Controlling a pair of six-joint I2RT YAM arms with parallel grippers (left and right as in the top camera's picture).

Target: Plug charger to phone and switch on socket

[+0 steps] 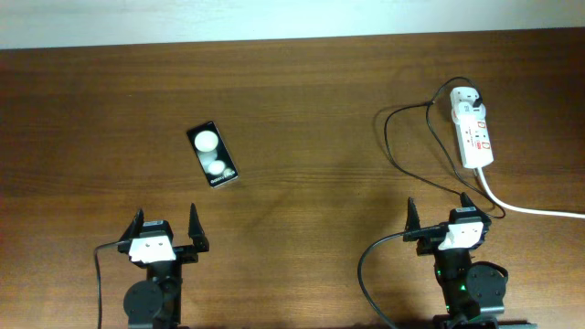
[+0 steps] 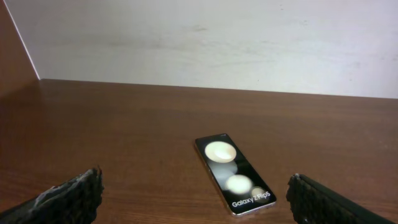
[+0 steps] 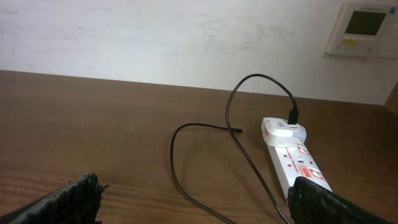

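The left gripper and right gripper are shown wide open and empty. The phone is separated from the socket and looped charger by a broad stretch of table.

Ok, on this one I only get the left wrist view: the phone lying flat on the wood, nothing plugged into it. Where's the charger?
Observer: Overhead, the charger lies looped on the right side of the table, beside the socket and far from the phone.
Operator: Is its other end in the socket?
Observer: Yes. The right wrist view shows its black plug seated in a white adapter at the socket's far end.
Operator: And the right jaws?
Observer: Open and empty, near the table's front edge, short of the socket.
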